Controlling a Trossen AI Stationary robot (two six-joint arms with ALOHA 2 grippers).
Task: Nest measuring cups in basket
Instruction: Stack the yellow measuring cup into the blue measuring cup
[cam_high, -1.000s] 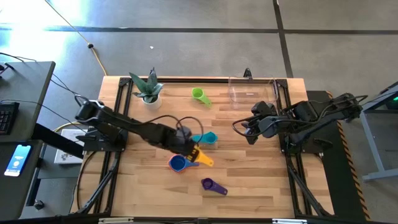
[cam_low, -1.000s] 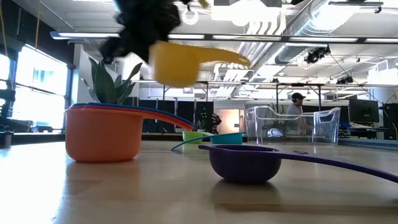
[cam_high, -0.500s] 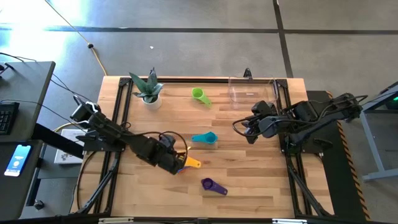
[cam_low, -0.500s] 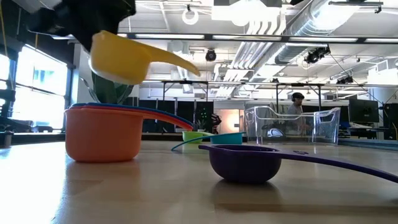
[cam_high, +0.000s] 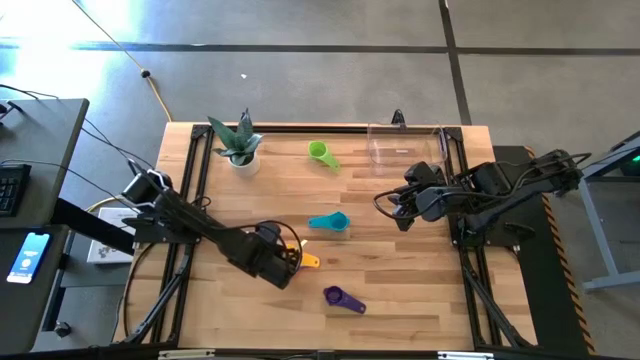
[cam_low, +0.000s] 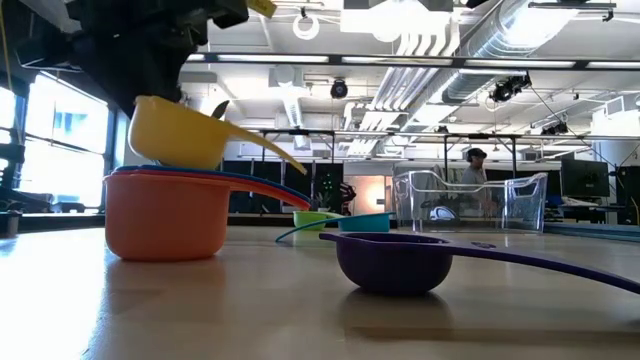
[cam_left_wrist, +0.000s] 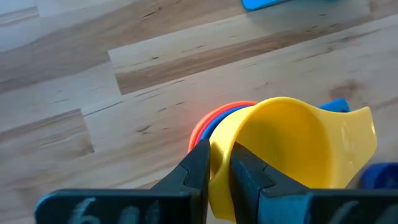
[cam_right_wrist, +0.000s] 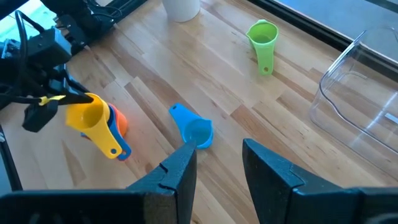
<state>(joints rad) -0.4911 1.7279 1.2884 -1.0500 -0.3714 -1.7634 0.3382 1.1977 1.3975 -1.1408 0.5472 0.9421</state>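
Observation:
My left gripper (cam_left_wrist: 222, 171) is shut on the yellow measuring cup (cam_left_wrist: 292, 155), which sits tilted over a stack with the orange cup (cam_low: 165, 215) outermost and red and blue cups inside it. In the low view the yellow cup (cam_low: 180, 130) meets the stack's rim. The teal cup (cam_high: 330, 222), green cup (cam_high: 320, 152) and purple cup (cam_high: 340, 297) lie apart on the table. The clear basket (cam_high: 405, 148) stands at the far right. My right gripper (cam_right_wrist: 217, 165) hangs open above the table in front of it. My left gripper pinches the yellow cup's rim wall (cam_left_wrist: 221, 158), opposite the handle, with one finger inside the bowl and one outside. The fingers slant steeply down from above. The cup is tilted, its handle (cam_low: 270, 150) sloping down, its bottom at the stack's rim.
A white pot with a green plant (cam_high: 238, 140) stands at the far left. The wooden table (cam_high: 400, 290) stretches between the stack and the basket. A person (cam_low: 478, 175) shows far behind the table.
My left gripper has carried the yellow cup toward the table's near left and down, from beside the stack to right over it, rolling as it went. The cup has tipped so its handle slopes down. The stack and the other cups have stayed put.

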